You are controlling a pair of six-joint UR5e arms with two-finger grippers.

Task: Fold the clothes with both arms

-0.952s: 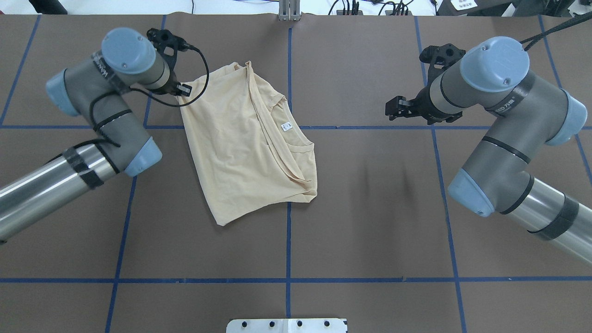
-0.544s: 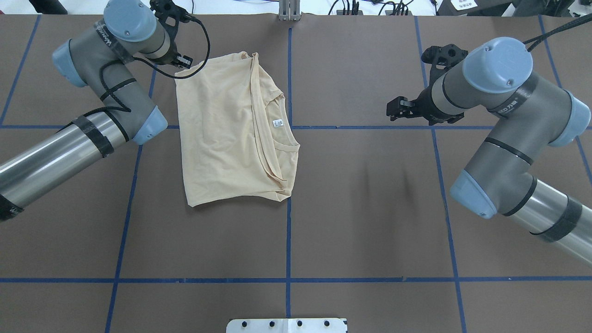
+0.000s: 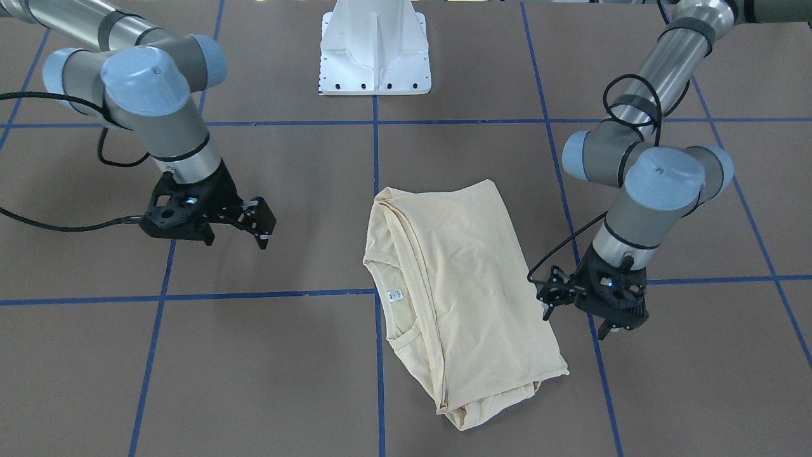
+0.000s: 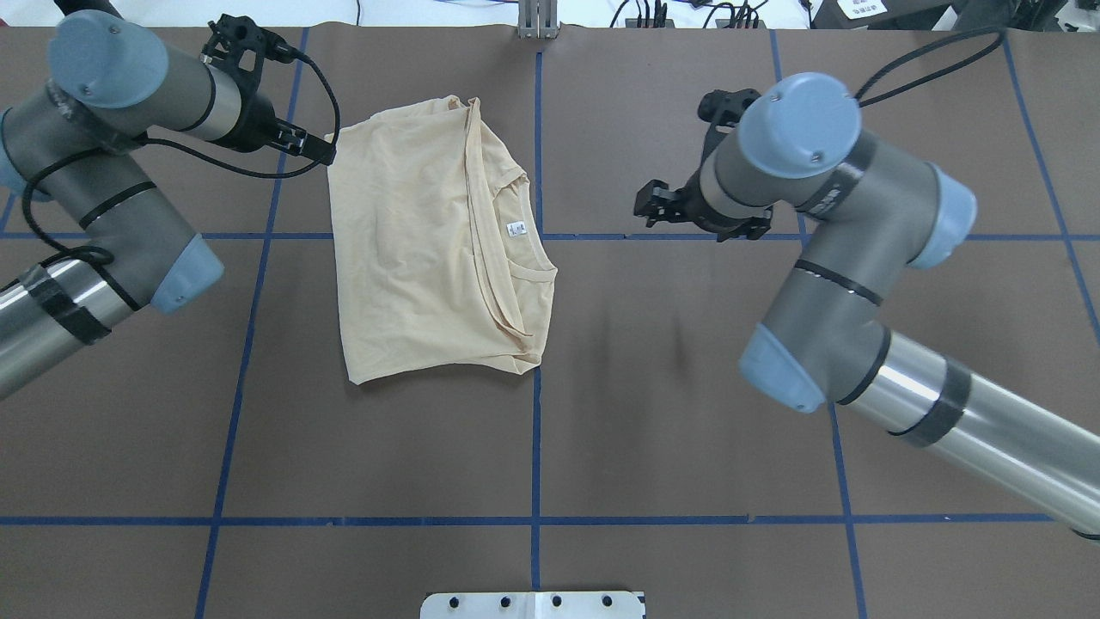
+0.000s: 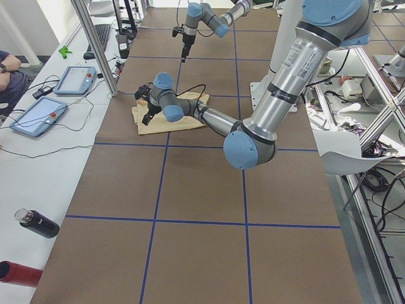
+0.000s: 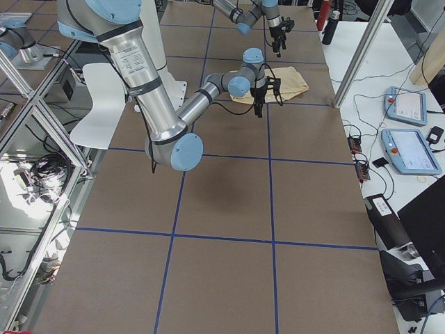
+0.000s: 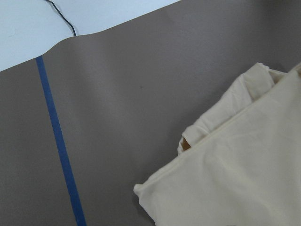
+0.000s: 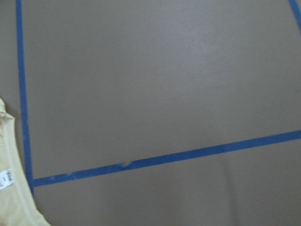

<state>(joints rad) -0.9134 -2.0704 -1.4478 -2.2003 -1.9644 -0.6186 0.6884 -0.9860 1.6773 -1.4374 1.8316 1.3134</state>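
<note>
The cream shirt (image 4: 421, 249) lies folded flat on the brown table, neck label (image 4: 516, 229) up; the print is hidden. It also shows in the front view (image 3: 469, 279), left wrist view (image 7: 244, 174) and right wrist view (image 8: 7, 188). My left gripper (image 4: 320, 149) hangs just off the shirt's far left corner, apart from it, and looks open and empty; it also shows in the front view (image 3: 547, 297). My right gripper (image 4: 646, 201) is open and empty over bare table to the right of the shirt; it also shows in the front view (image 3: 261, 225).
The white base pedestal (image 3: 374, 51) stands at the robot's edge of the table. Blue tape lines (image 4: 536, 447) cross the brown table cover. Two tablets (image 5: 38, 117) and a dark bottle (image 5: 38, 223) lie beside the table on the operators' side.
The shirt swung round and shifted left a second ago, then stayed put. My left gripper has drawn back off its far left corner. My right arm has moved left toward the shirt.
</note>
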